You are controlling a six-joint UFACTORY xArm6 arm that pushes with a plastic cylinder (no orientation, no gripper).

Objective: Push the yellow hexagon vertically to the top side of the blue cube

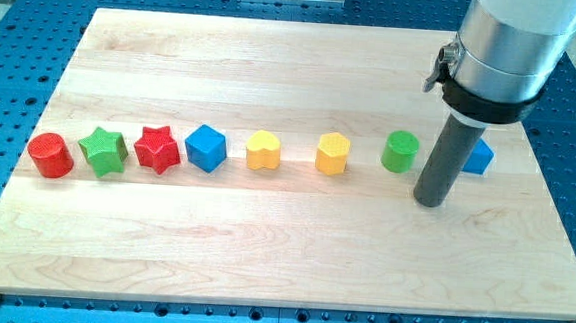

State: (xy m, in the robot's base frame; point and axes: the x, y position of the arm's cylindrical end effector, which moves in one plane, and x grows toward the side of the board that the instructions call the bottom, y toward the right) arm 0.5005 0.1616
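The yellow hexagon (333, 153) sits in a row of blocks across the middle of the wooden board (263, 250). The blue cube (206, 147) lies to its left in the view, with a yellow heart (263, 151) between them. My tip (430, 201) rests on the board to the right of the hexagon, just below and right of a green cylinder (401, 151). The tip touches no block.
A red cylinder (50, 155), a green star (103, 151) and a red star (156, 149) continue the row at the view's left. Another blue block (479, 157) is partly hidden behind my rod at the right.
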